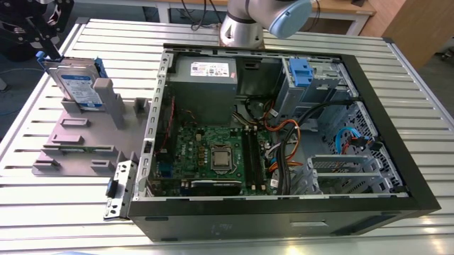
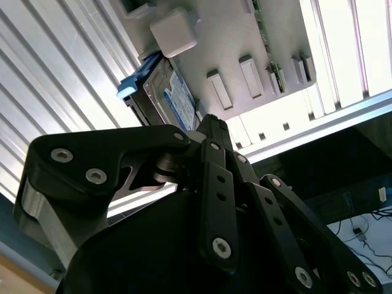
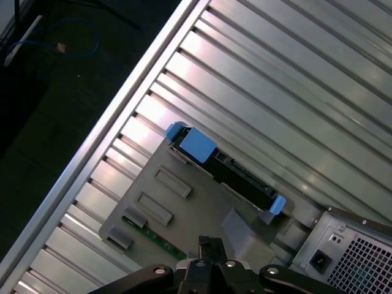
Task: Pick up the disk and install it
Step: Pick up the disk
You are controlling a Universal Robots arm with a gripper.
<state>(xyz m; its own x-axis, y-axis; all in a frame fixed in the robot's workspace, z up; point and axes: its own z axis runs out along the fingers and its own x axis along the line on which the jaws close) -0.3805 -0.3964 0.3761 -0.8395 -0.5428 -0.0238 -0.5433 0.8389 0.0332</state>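
The job is barely begun. The disk (image 1: 76,87) stands on edge in the grey holder (image 1: 78,141) on the slatted table (image 1: 212,32), outside the open computer case (image 1: 397,133). So neither the lifting nor the fitting is done. The drive bay (image 1: 316,79) with its blue bracket (image 1: 301,70), well away from the pincer across the case, has no disk in it as far as one can see.

The pincer (image 3: 209,245) hangs just above the disk's upper edge, apart from it by the look of both wrist views. Its fingers (image 2: 211,131) look pressed together, tip to tip, and they pinch nothing. The disk lies straight beyond the tips, with the holder's flat base under that.
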